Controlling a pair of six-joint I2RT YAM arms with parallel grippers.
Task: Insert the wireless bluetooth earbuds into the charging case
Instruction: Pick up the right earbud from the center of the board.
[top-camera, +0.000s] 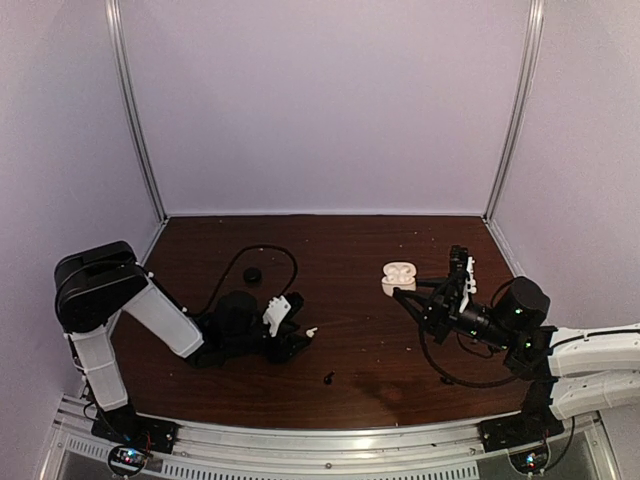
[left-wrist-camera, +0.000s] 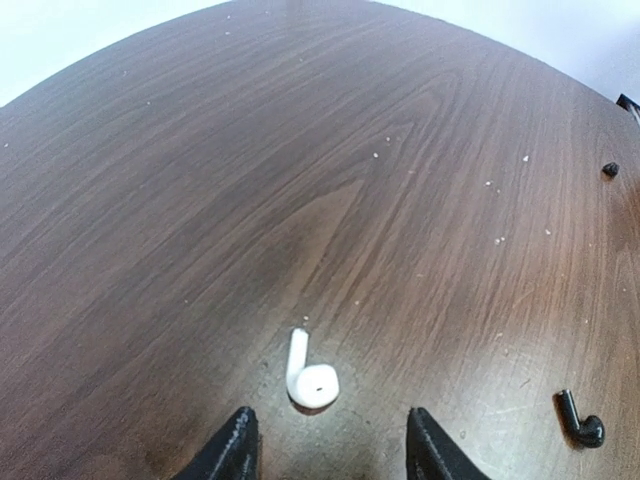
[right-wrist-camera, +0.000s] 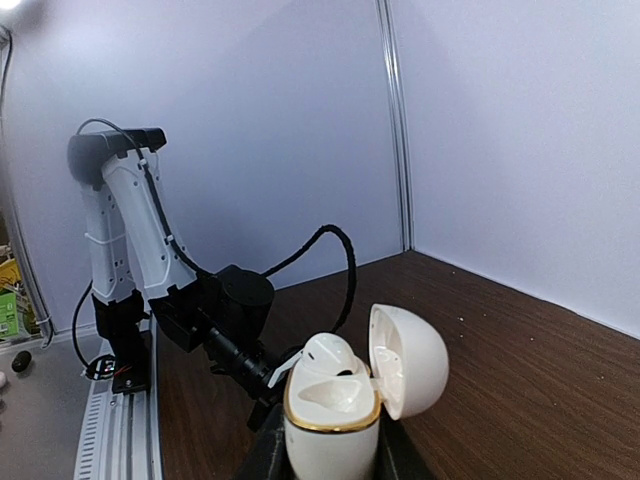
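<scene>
My left pincer (left-wrist-camera: 325, 440) is spread wide and touches nothing. One white earbud (left-wrist-camera: 310, 372) lies on the surface (left-wrist-camera: 200, 200) just ahead of it, between the tips, and one black earbud (left-wrist-camera: 582, 420) lies off to the right. My right pincer (right-wrist-camera: 332, 462) pinches the single open charging case (right-wrist-camera: 330, 420). Only that wrist view shows what looks like a second white bud (right-wrist-camera: 325, 352) seated inside.

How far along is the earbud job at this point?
Done: one white bud looks seated in the open white case, which the right tool grips. In hand: the left tool is open, its fingers either side of the second white earbud lying on the table. Left: seating it, plus the black earbud loose nearby.
</scene>
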